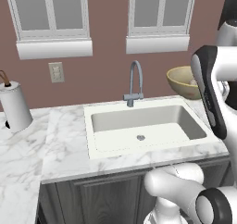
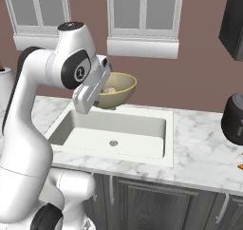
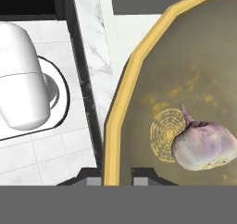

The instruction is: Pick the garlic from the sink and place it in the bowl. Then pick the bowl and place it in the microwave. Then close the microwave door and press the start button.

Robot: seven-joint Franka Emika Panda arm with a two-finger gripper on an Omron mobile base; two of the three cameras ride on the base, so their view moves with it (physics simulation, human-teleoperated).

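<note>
One garlic (image 3: pixel 203 146) bulb lying sideways in bowl (image 3: pixel 139 93), stem tip up-left, jaws clamping bowl rim.

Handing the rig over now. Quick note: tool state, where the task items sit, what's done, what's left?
Tool: shut on the bowl, fingers astride its rim, and holding it lifted over the back of the sink.
Garlic: lying inside the bowl, so step one is done.
Sink basin: just the drain, faucet behind.
Microwave: not in view; door state can't be told.
Left: carry the bowl into the microwave, close the door, press start.
</note>
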